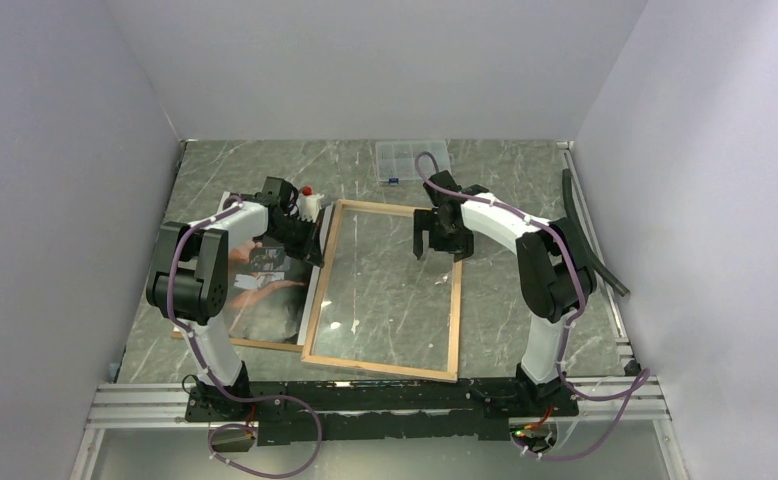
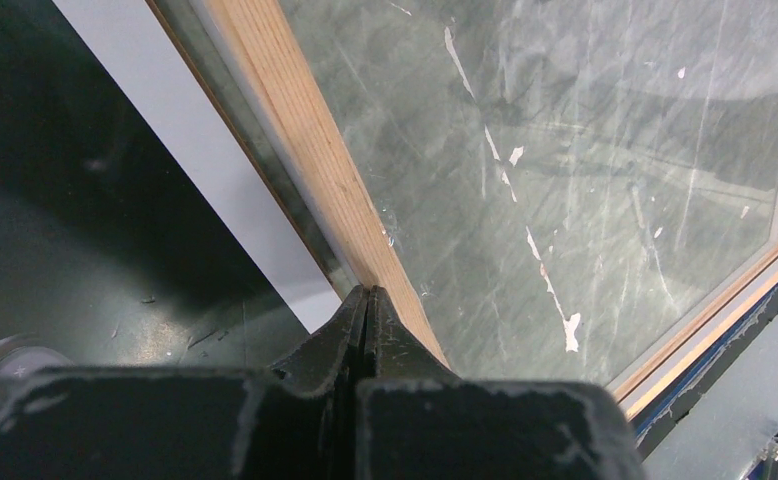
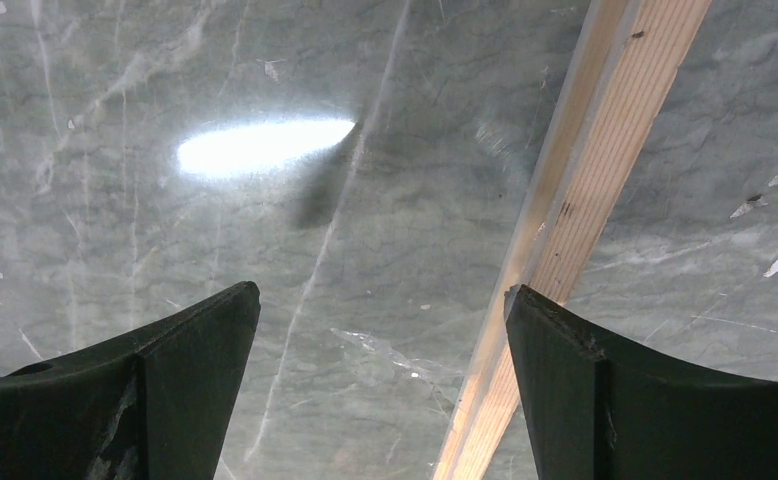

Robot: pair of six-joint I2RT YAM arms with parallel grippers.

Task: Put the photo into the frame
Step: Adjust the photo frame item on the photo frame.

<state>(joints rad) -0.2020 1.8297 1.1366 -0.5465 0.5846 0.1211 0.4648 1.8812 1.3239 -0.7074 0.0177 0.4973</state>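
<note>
The frame (image 1: 383,369) lies back-up in the middle of the marble table (image 1: 525,190). Its light wood rails surround a clear pane, the stone shows through, and nothing is loaded in it. The photo (image 1: 265,298) lies face-up just to its left, dark with orange streaks, its right edge along the frame's left rail.

Your left gripper (image 2: 367,300) is clenched, its tips pressed together right at that rail, where the photo's white margin meets the wood. Nothing shows between the tips, and you cannot tell whether they bear on the print or the frame. Your right gripper (image 1: 438,250) hangs released, jaws wide, above the pane near its far right corner, holding nothing.

By the look of it, you are at the pick-up step, since the photo is not yet in the frame. The next move calls for a purchase on a thin, flat sheet, likely by raising an edge. You then carry it over and lay it picture-down inside the rails, squared to the corners. The print looks liable to bend, so a one-corner lift may let it sag. A brown board's edge (image 1: 235,343) peeks out under the photo's near side, so take the print alone.
</note>
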